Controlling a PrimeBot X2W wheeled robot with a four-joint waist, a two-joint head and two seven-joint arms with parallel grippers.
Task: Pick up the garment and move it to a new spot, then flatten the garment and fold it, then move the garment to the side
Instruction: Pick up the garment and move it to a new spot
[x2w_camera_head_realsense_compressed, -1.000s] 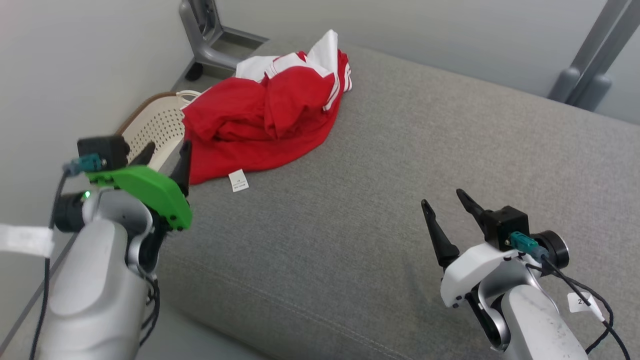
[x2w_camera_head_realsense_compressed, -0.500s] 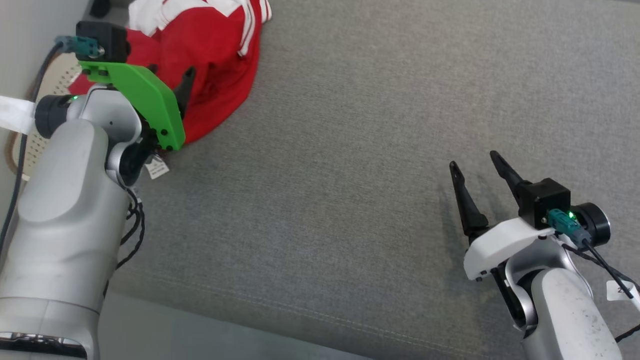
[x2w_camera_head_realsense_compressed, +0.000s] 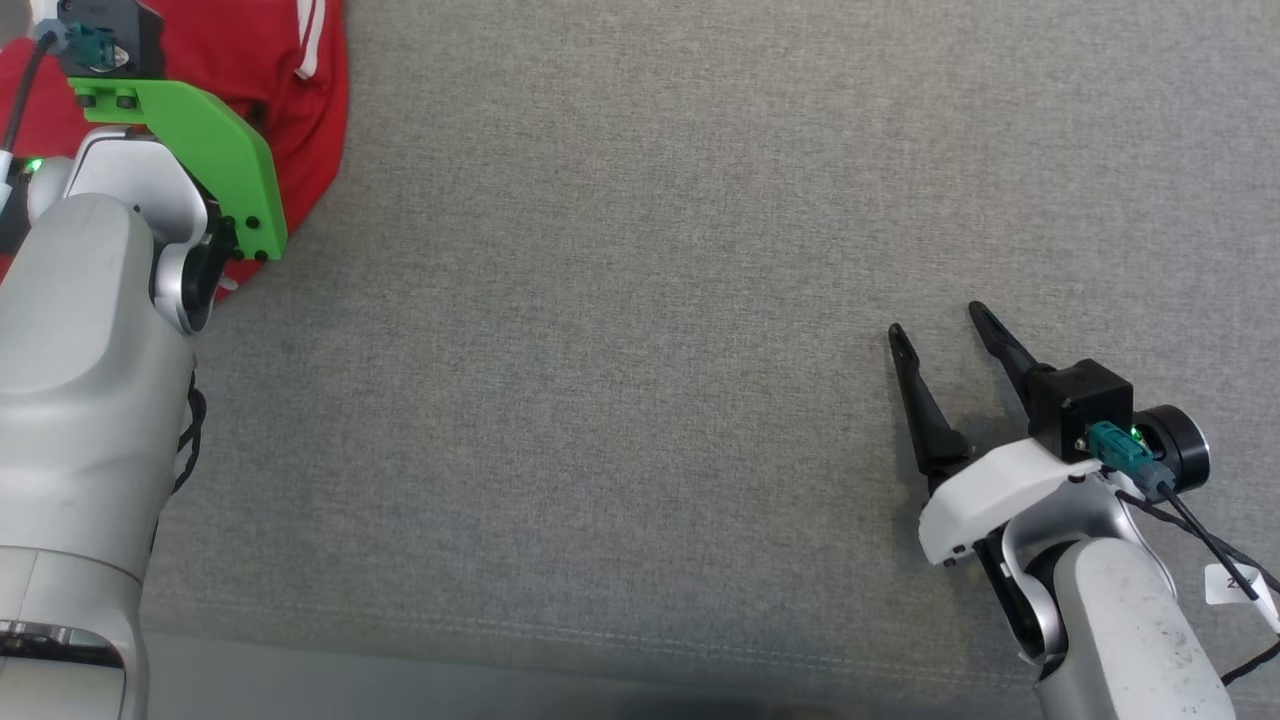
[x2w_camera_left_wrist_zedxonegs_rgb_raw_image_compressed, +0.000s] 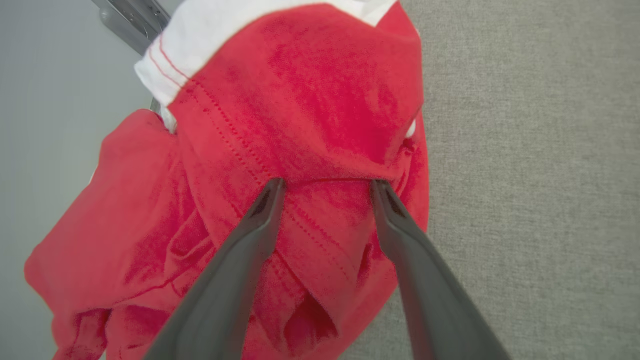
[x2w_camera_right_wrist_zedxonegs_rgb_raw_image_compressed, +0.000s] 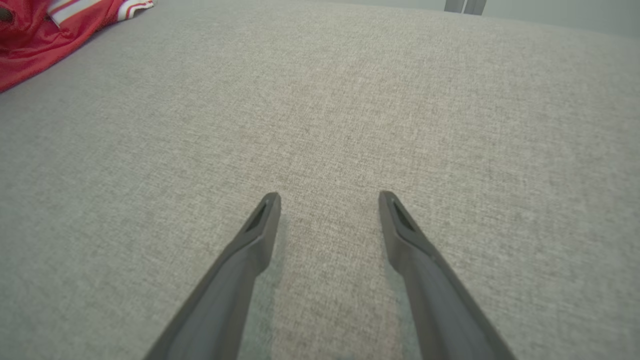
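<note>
Grey woven cushion (x2w_camera_head_realsense_compressed: 640, 300) all round, and at its far left the crumpled red-and-white jersey (x2w_camera_left_wrist_zedxonegs_rgb_raw_image_compressed: 310, 100) lies soft, light and floppy, left gripper (x2w_camera_left_wrist_zedxonegs_rgb_raw_image_compressed: 327, 185) spread astride a raised fold, seemingly touching it, a fair pinch point, while right gripper (x2w_camera_head_realsense_compressed: 934, 317) gapes empty over the cushion's near right.

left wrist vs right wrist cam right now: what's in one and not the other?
Left wrist: left gripper, fingers spread, tips against a fold of the crumpled red garment close up; white trim and a metal frame at the top. Right wrist: right gripper open above bare grey cushion, garment far off at top left. Both: garment and cushion.
</note>
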